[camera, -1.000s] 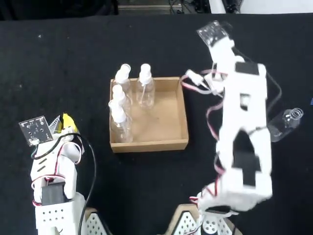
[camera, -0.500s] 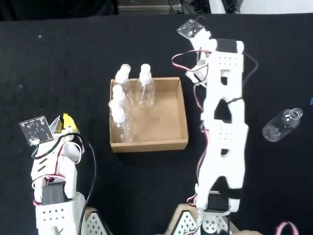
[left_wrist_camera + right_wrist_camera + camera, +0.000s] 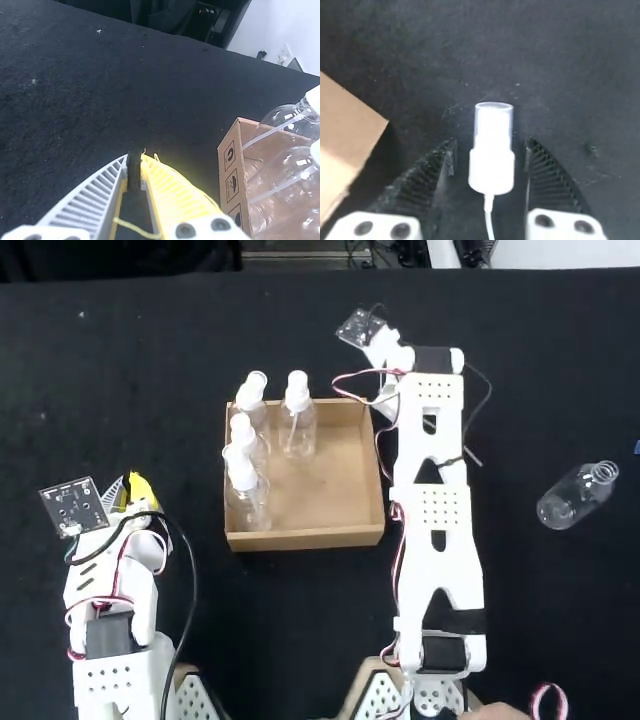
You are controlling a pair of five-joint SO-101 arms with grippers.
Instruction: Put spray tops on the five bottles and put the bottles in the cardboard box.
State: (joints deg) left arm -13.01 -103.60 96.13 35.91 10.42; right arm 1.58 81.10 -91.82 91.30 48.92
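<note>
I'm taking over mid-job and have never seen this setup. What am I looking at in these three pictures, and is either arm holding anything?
You have two small robot arms side by side at a black table. The wide picture comes from a fixed camera looking down over it. The other two come from a camera on each arm's wrist, looking out past its jaws.

The left arm sits at its own corner, jaws shut on nothing. The right arm stretches out beside the cardboard box. Its wrist picture shows its jaws open on either side of a loose spray top lying on the table, not gripped.

In the box are four bottles with spray tops on. A fifth bottle, with no top, stands upright farther out.
</note>
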